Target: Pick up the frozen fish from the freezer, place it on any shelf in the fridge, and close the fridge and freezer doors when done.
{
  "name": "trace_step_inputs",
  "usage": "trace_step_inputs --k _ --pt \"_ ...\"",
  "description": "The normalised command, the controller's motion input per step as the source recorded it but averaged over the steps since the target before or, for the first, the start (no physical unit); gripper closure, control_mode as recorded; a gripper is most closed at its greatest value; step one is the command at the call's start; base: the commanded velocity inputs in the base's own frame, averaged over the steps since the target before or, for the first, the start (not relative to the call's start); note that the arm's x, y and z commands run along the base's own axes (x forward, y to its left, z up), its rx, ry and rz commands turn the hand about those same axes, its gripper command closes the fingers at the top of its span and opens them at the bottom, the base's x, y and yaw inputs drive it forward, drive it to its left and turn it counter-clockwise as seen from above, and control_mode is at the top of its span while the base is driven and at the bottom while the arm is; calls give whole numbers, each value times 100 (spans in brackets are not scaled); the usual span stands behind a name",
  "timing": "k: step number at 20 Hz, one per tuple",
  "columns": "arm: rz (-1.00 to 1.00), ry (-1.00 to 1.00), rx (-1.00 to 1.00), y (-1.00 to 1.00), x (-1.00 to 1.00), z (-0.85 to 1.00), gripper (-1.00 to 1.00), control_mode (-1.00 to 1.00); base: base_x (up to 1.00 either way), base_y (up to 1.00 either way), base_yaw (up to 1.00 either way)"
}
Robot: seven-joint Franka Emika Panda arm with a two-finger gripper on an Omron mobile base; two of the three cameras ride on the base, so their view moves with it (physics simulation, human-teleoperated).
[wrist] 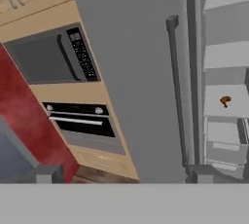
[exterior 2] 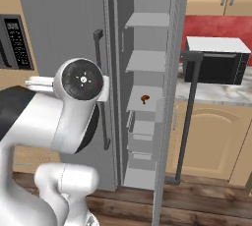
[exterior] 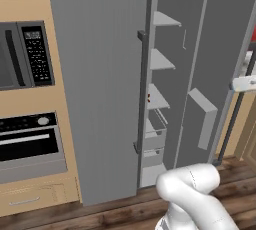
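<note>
Standing open in the left base view, the freezer [exterior: 160, 99] shows its short pale shelves stacked above clear drawers, and its slim door [exterior: 210, 74] is swung wide to the right with a pale bin on its inner face. Just left of that gap the fridge door [exterior: 100, 84] is shut, its long bar handle [exterior: 142, 91] running down the edge beside the opening. A small round orange-brown lump [exterior 2: 144, 98] sits on the third short shelf [exterior 2: 145, 99] down in the right base view, and it also appears in the hand view, on the same shelf above the drawers [wrist: 224, 140]. The frozen fish cannot be made out on any of the freezer shelves; it is too small or hidden to place. The claw [wrist: 121, 173] is seen from the hand view as two dark fingertips [wrist: 47, 173] low in the picture, well apart from each other with nothing between them, pointing toward the shut fridge door. The arm [exterior 2: 54, 117] bulks large in the lower left of the right base view, its white elbow raised before the fridge door. Left of the tall unit a built-in microwave [exterior: 22, 56] sits above a black oven [exterior: 30, 141] in tan cabinets. To the right, a black-and-white toaster oven [exterior 2: 214, 60] rests on the bench [exterior 2: 216, 92] before a red wall.
</note>
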Motion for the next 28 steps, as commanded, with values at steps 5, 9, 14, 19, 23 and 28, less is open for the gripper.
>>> trace_step_inputs --k 5,9,14,19,23,28 --pt "0 -3 0 -100 -100 -4 -100 -100 0 0 0" --pt "0 0 0 -100 -64 0 -100 -100 0 0 0" --pt "18 -3 0 -93 14 -3 -100 -100 0 0 0" --pt "21 -6 0 -41 57 -44 -100 -100 0 0 0" --pt "13 -18 0 -10 72 -72 -100 -100 0 0 0" --pt "8 -10 0 -24 84 -24 -100 -100 0 0 0"
